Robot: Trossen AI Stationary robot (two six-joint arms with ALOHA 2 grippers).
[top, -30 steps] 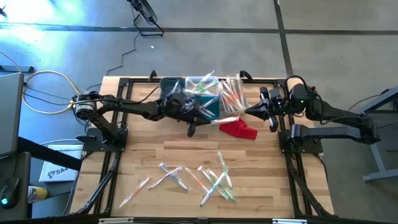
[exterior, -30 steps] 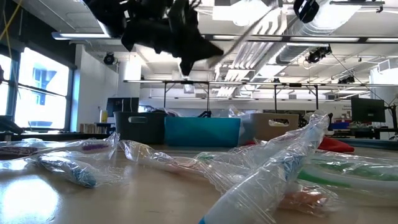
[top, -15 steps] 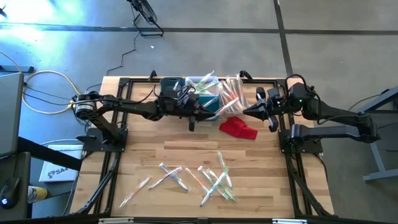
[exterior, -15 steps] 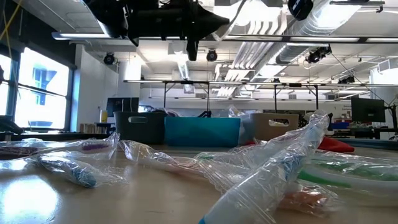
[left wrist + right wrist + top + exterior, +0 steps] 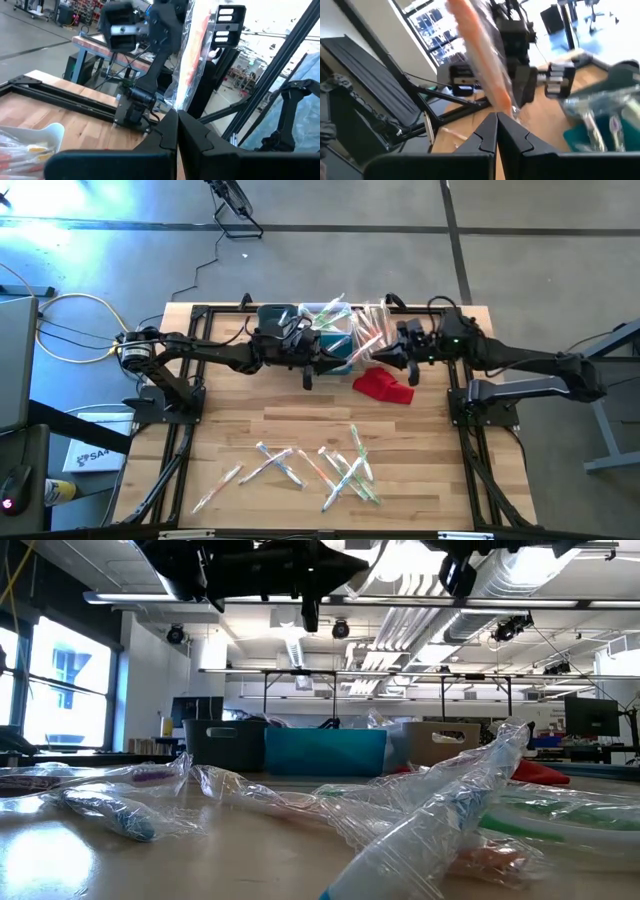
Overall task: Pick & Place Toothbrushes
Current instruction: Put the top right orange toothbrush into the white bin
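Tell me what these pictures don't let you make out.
- Bins, high view: both arms and piled wrappers hide their contents.
- Loose toothbrushes, high view: too small to count.
- Left gripper, low view: body cut off by the top edge.
- Orange toothbrush, right wrist view: blurred.

toothbrushes (image 5: 335,468) scattered near table (image 5: 420,450) front | red cloth (image 5: 383,386) mid-table

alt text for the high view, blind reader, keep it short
Seen from above, both arms reach over the bins at the wooden table's far edge: the left gripper and the right gripper meet over the teal bin and a bin of orange toothbrushes. A red cloth lies beside them; wrapped toothbrushes lie scattered at the near edge.
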